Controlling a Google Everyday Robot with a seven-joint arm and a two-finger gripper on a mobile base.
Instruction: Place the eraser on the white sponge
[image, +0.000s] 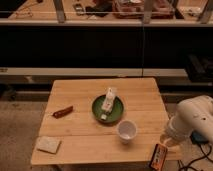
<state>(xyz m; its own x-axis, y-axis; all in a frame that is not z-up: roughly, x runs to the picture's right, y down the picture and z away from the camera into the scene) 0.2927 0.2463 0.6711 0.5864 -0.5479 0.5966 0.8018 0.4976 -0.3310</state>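
Note:
The eraser (158, 156), a small dark block with an orange-red face, is at the front right corner of the wooden table (85, 145). My gripper (168, 142) is at the end of the white arm (194, 119), directly above and touching or nearly touching the eraser's far end. I cannot tell whether it grips the eraser. The white sponge (49, 144), a pale flat pad, lies at the front left corner of the table, far from the gripper.
A green plate (96, 111) holding a white box (108, 101) stands mid-table. A white cup (127, 131) stands just in front of it, between sponge and eraser. A reddish-brown sausage-shaped item (63, 111) lies at the left. Dark shelving runs behind the table.

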